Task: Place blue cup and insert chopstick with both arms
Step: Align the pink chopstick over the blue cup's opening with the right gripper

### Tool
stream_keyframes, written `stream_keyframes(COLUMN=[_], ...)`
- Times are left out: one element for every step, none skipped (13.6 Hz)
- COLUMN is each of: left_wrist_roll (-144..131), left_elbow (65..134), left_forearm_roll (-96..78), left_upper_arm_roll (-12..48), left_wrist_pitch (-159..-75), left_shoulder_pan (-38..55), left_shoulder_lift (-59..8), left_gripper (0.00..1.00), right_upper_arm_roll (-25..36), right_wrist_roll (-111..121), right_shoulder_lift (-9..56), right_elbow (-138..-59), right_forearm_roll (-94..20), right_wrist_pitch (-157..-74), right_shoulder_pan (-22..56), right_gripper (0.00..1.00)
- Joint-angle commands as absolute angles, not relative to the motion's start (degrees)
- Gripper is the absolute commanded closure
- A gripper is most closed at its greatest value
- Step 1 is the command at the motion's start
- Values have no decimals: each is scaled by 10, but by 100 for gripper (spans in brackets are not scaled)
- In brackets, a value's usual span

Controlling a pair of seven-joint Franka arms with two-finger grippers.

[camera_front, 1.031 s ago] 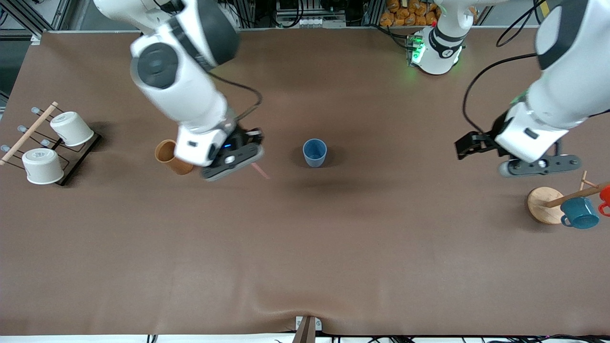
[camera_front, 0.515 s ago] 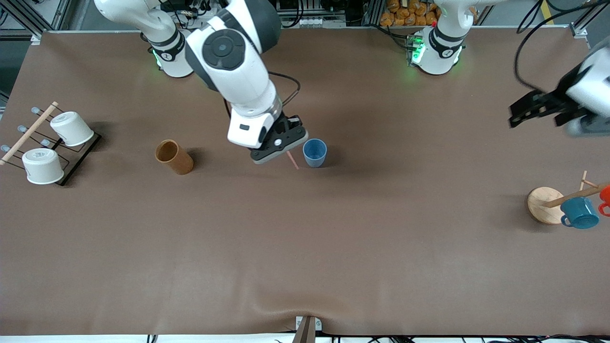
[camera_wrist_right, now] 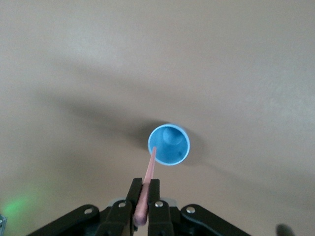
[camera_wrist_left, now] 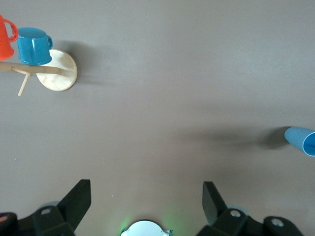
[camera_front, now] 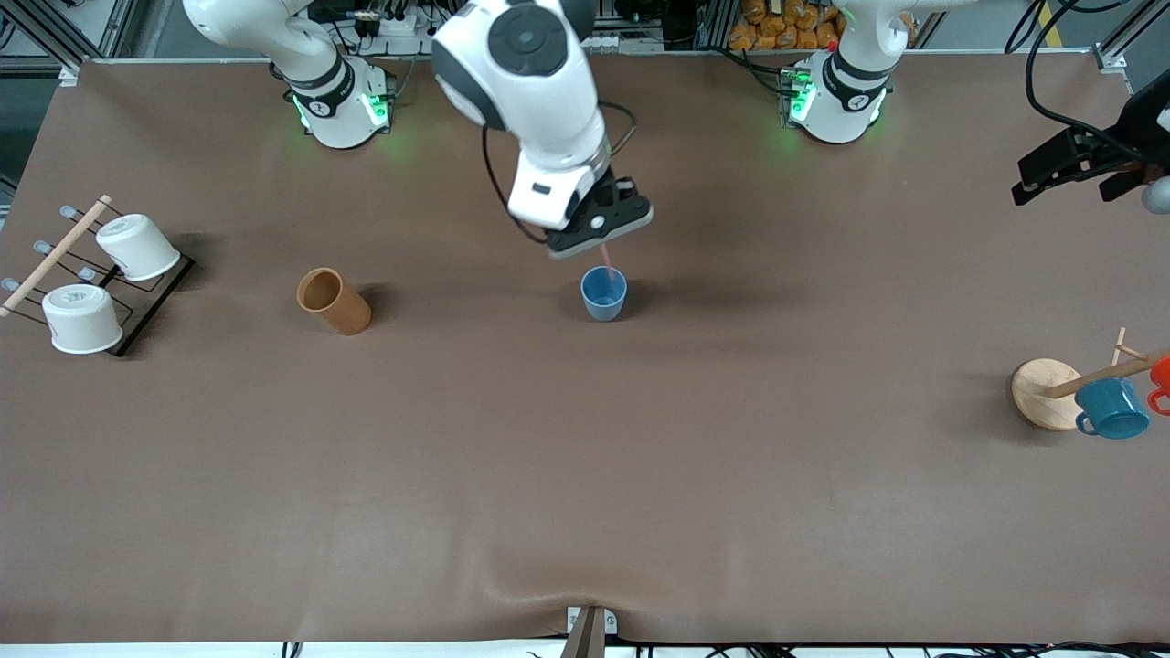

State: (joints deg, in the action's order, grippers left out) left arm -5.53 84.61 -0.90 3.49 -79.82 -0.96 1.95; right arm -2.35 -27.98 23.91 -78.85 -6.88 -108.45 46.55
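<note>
The blue cup [camera_front: 603,292] stands upright near the table's middle; it also shows in the right wrist view [camera_wrist_right: 169,144] and at the edge of the left wrist view [camera_wrist_left: 301,140]. My right gripper [camera_front: 601,239] is over the cup, shut on the thin pink chopstick [camera_front: 607,260], whose lower tip points into the cup's mouth. In the right wrist view the chopstick [camera_wrist_right: 147,183] runs from between the fingers [camera_wrist_right: 154,191] to the cup's rim. My left gripper [camera_front: 1083,174] is open and empty, raised at the left arm's end of the table; its fingers [camera_wrist_left: 81,196] stand wide apart.
A brown cup [camera_front: 333,301] stands toward the right arm's end, and a black rack [camera_front: 137,311] with two white cups and a wooden rod stands past it at the table's edge. A round wooden stand [camera_front: 1042,393] carries a teal mug [camera_front: 1111,408] and a red mug [camera_front: 1161,376].
My right gripper has carried the chopstick from beside the brown cup to over the blue cup. My left gripper has risen and pulled away toward its end of the table.
</note>
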Motion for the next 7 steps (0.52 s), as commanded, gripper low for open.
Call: stream_keyframes(left_wrist_roll=[-50, -50, -49, -50, -52, -61, -62], left_elbow=[898, 903, 903, 902, 903, 905, 905], left_forearm_roll=[-18, -16, -16, -15, -14, -12, -10], left_upper_arm_roll=[25, 25, 25, 21, 23, 28, 35], left_wrist_pitch=[-800, -800, -799, -799, -802, -805, -805], left_shoulder_pan=[-5, -8, -9, -8, -8, -8, -8], left_shoulder_lift=[68, 71, 71, 69, 69, 70, 70], left_gripper=[0, 0, 0, 0, 0, 0, 0], right_upper_arm_roll=[-18, -18, -18, -18, -18, -18, -18], right_wrist_roll=[-303, -303, -303, -303, -303, -303, -303], right_shoulder_lift=[244, 244, 245, 250, 252, 254, 256], right_elbow=[-793, -794, -794, -794, -793, -793, -793], right_forearm_roll=[-62, -62, -62, -61, -53, -50, -49], right_wrist_pitch=[-1080, -1078, -1077, -1077, -1078, -1078, -1078], right_shoulder_pan=[475, 475, 475, 476, 477, 477, 476], right_gripper=[100, 100, 100, 100, 100, 100, 100])
